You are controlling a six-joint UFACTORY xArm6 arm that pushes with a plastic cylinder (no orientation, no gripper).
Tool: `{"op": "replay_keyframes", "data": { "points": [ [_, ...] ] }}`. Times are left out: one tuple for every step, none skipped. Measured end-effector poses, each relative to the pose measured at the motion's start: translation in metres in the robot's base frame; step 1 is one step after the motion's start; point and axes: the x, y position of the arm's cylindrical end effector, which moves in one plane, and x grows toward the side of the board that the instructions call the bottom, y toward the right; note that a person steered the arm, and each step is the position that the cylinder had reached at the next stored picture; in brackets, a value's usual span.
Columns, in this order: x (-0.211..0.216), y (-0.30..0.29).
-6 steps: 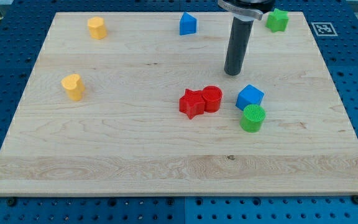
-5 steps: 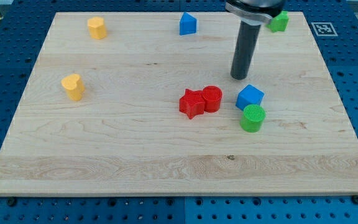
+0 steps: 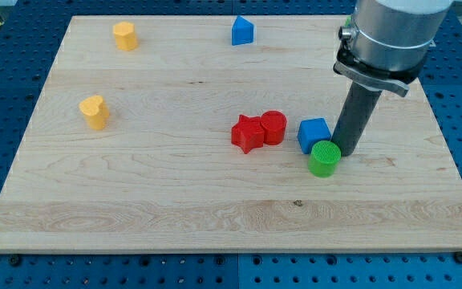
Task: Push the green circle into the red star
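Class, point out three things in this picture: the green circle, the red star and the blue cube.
green circle (image 3: pixel 325 156): camera view, on its ribbed top face.
red star (image 3: pixel 247 132): camera view, at the centre of its top.
blue cube (image 3: pixel 314 131): camera view, on its top face.

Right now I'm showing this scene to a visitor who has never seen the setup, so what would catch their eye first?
The big grey arm at the view's top right, its dark rod coming down so my tip stands beside the green circle, just right of the blue cube. Next, the red star and red cylinder touching mid-board. Two yellow blocks sit far off at the view's left.
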Motion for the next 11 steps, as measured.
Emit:
{"op": "replay_keyframes", "data": {
  "points": [
    [0.000, 0.001],
    [0.016, 0.005],
    [0.018, 0.005],
    [0.018, 0.005],
    [0.023, -0.006],
    [0.022, -0.026],
    [0.010, -0.044],
    [0.012, -0.052],
    [0.033, -0.038],
    [0.036, -0.034],
    [0.049, -0.066]
  ]
}}
